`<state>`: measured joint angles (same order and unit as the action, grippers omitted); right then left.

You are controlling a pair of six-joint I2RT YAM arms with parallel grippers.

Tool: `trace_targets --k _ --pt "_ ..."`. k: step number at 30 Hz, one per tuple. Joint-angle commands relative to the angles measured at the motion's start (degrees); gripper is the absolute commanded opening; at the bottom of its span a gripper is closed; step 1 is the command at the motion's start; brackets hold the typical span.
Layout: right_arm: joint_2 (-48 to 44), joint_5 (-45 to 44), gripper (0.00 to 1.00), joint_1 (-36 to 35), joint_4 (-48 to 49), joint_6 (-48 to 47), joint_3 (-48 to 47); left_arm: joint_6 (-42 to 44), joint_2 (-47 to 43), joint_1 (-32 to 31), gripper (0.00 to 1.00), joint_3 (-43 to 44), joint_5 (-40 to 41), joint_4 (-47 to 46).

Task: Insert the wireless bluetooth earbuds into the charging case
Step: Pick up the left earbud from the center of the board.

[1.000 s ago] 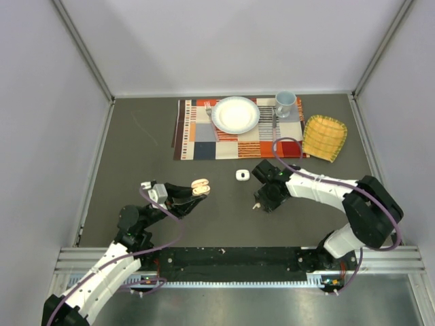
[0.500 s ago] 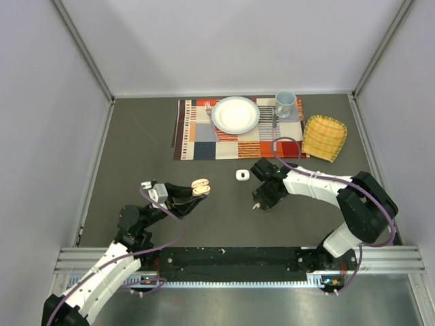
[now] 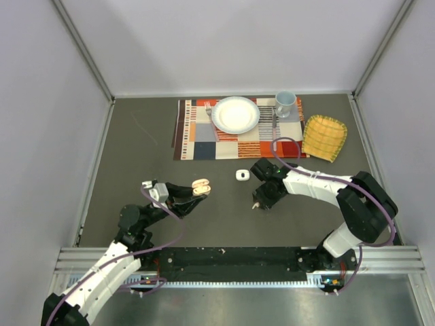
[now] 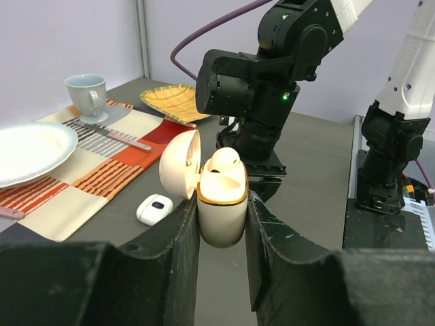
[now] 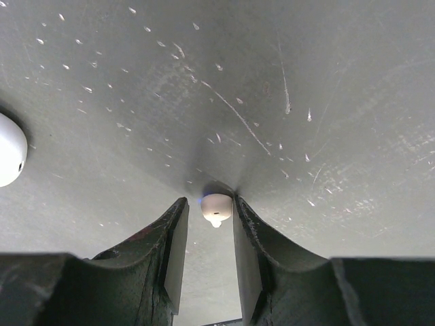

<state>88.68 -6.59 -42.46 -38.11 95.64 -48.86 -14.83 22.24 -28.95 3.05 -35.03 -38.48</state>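
My left gripper (image 3: pixel 196 189) is shut on an open pinkish-beige charging case (image 3: pixel 200 187) and holds it upright above the table. In the left wrist view the case (image 4: pixel 221 210) sits between the fingers with its lid tipped back and one pale earbud (image 4: pixel 223 161) in it. My right gripper (image 3: pixel 257 202) points down at the table around a small pale earbud (image 3: pixel 255 205). In the right wrist view the earbud (image 5: pixel 216 208) lies between the fingers, touching the right finger (image 5: pixel 248 238), with a gap to the left one. A closed white case (image 3: pixel 241 175) lies between the arms.
A checked placemat (image 3: pixel 197 142) at the back holds a white plate (image 3: pixel 236 114), a pale blue cup (image 3: pixel 285 103) and cutlery. A yellow dish (image 3: pixel 324 137) lies to its right. The white case also shows in the left wrist view (image 4: pixel 155 209).
My right gripper has shifted slightly left over the earbud on the table. My left gripper and the case have not moved.
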Motion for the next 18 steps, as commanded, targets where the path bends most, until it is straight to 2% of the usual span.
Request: trace_targets --k 1,9,18 --pt "-0.27 -0.53 0.33 0.62 0.58 0.25 -0.80 0.33 0.35 -0.14 0.00 -2.52 0.48 -1.95" --pt "-0.35 -1.67 0.33 0.62 0.32 -4.92 -1.59 0.33 0.87 -0.14 0.00 -2.08 0.05 -1.86" --pt "0.43 -1.94 0.33 0.62 -0.83 -5.90 -1.32 0.24 1.93 -0.14 0.00 -1.82 0.05 -2.04"
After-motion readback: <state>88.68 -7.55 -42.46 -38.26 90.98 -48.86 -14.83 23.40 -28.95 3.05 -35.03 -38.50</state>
